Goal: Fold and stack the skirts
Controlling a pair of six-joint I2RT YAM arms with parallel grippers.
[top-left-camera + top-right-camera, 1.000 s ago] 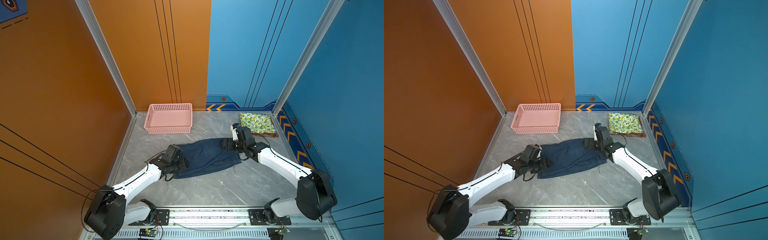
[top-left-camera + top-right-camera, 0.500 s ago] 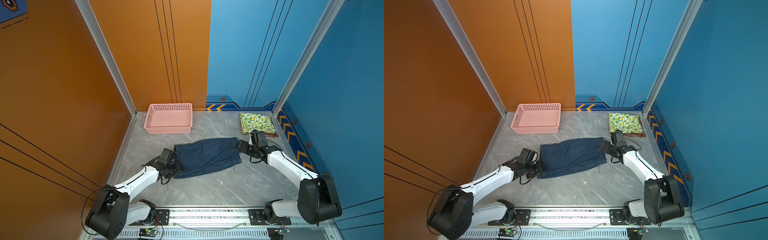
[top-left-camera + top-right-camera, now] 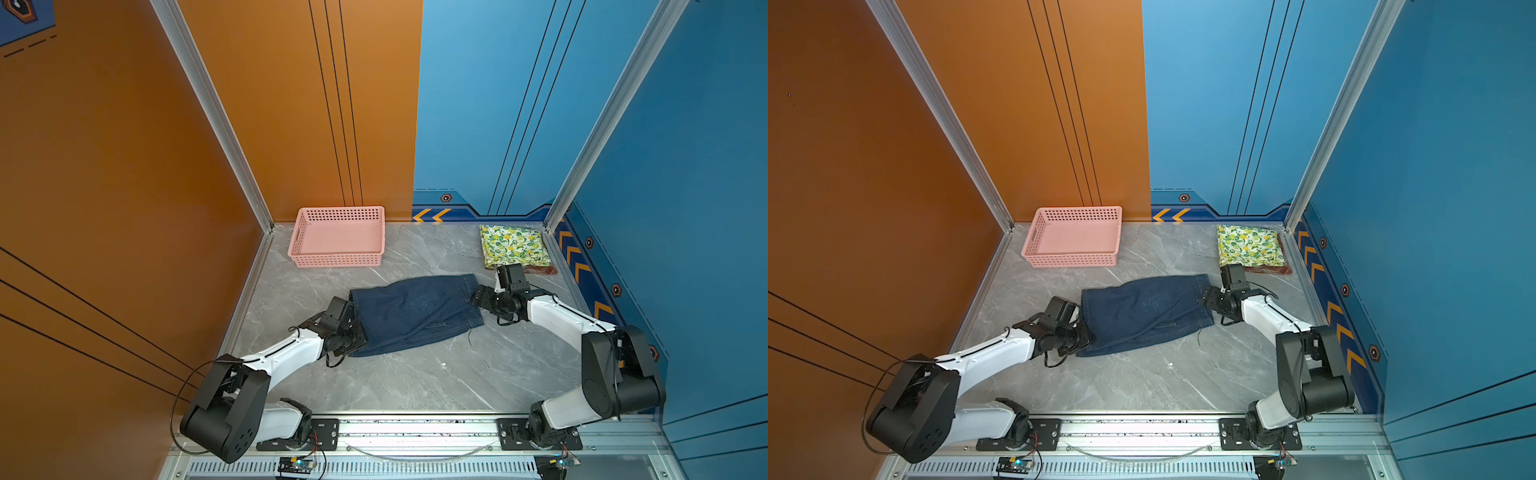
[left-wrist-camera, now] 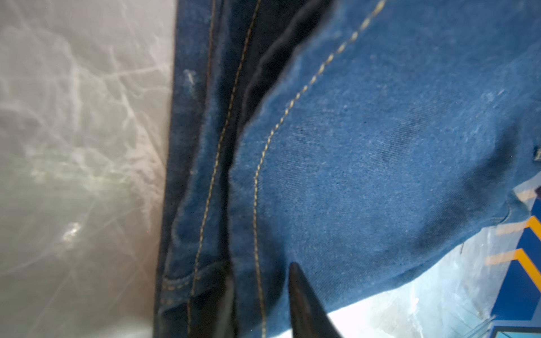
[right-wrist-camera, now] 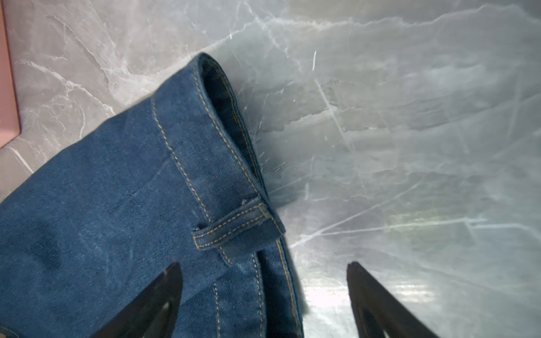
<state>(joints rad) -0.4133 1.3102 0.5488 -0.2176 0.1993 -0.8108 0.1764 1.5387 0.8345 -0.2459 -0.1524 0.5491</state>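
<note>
The dark blue denim skirt (image 3: 415,316) (image 3: 1142,316) lies spread across the middle of the marble table. At its left edge my left gripper (image 3: 357,332) (image 3: 1084,332) (image 4: 259,266) is closing on a stitched fold of the denim. My right gripper (image 3: 478,297) (image 3: 1206,301) (image 5: 263,264) stands open at the skirt's right end. The waistband and belt loop (image 5: 234,231) lie between its fingers. The folded lemon-print skirt (image 3: 513,245) (image 3: 1248,245) rests in the far right corner. It lies on the rust-red plaid skirt (image 3: 540,270) (image 3: 1271,271), of which only an edge shows.
A pink perforated basket (image 3: 336,257) (image 3: 1071,259) stands at the back left against the orange wall. Walls close in the table on the left, back and right. A metal rail (image 3: 415,428) runs along the front edge.
My right gripper has pulled back from over the skirt to its right end. My left gripper has come down at the skirt's left edge and is closing on it. The skirt lies much as it did before.
</note>
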